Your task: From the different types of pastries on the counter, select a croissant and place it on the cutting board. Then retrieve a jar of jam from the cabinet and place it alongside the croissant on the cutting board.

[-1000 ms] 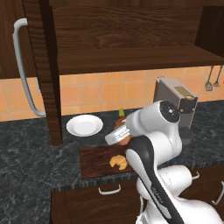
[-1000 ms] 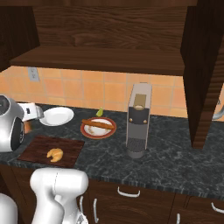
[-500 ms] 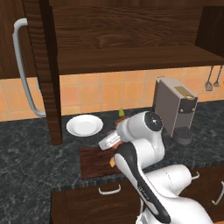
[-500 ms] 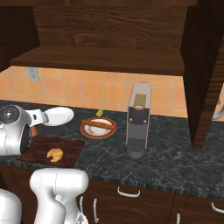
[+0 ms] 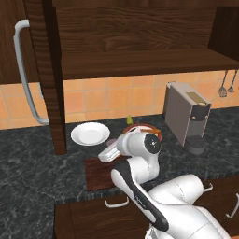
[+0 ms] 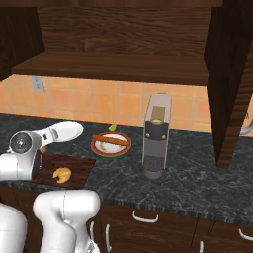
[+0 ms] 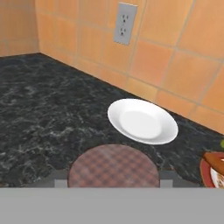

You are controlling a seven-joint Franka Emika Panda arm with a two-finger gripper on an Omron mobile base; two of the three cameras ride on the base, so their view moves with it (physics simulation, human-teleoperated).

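In the hand view a round plaid brownish lid, the jar of jam (image 7: 113,164), sits between the two grey finger tips of my gripper (image 7: 113,177), which is shut on it above the counter (image 7: 39,100). From the left base camera the gripper (image 5: 103,156) points left, just over the far edge of the cutting board (image 5: 95,175). The croissant (image 6: 63,174) lies on the cutting board (image 6: 81,165). A long brown pastry stick (image 6: 111,140) rests on a red plate. The cabinet (image 5: 140,60) stands open, its shelf bare, with its grey handle (image 5: 23,70) at the left.
A white plate (image 7: 142,120) sits on the counter ahead of the gripper, near the tiled wall and its outlet (image 7: 124,17). A coffee machine (image 6: 155,133) stands to the right of the red plate (image 6: 99,148). The open cabinet door's edge (image 5: 51,84) hangs above the counter.
The arm has swung left and down, carrying the hand from beside the red plate towards the cutting board's far edge and the white plate. The croissant has stayed put.
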